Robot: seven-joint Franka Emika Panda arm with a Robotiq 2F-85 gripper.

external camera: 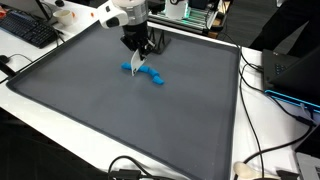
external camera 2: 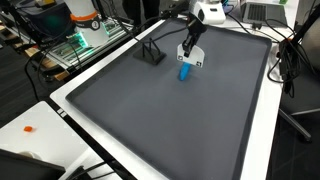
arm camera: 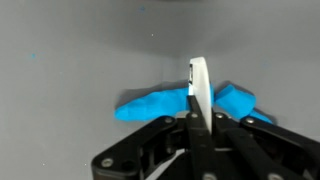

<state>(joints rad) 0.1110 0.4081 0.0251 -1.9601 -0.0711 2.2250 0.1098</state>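
Mia: What was the biggest thing there?

Ben: The white table (external camera: 40, 110). A big grey mat (external camera: 130, 125) lay on it and covered most of its top. Both exterior views showed the mat (external camera 2: 170, 120) with a thin raised edge all around.

Mia: What else was on the table?

Ben: A dark keyboard (external camera: 25, 30) lay beside the mat at one corner. In an exterior view a black stand (external camera 2: 150, 52) stood on the mat, near its far edge.

Mia: Where was the robot?

Ben: The white arm (external camera: 125, 12) reached down over the far part of the mat. Its black gripper (external camera: 138, 50) pointed at the mat, low and close to it.

Mia: Was the gripper wide or shut?

Ben: It was squeezed tight. In the wrist view the two fingers of the gripper (arm camera: 197, 118) pinched a thin white piece (arm camera: 200, 80) between them. The white piece stood up on its edge.

Mia: And what lay under it?

Ben: A small blue thing (external camera: 150, 76) lay flat on the mat, right under the gripper. In the wrist view the blue thing (arm camera: 155, 105) stuck out on both sides of the white piece. It was not clear if the white piece touched it.
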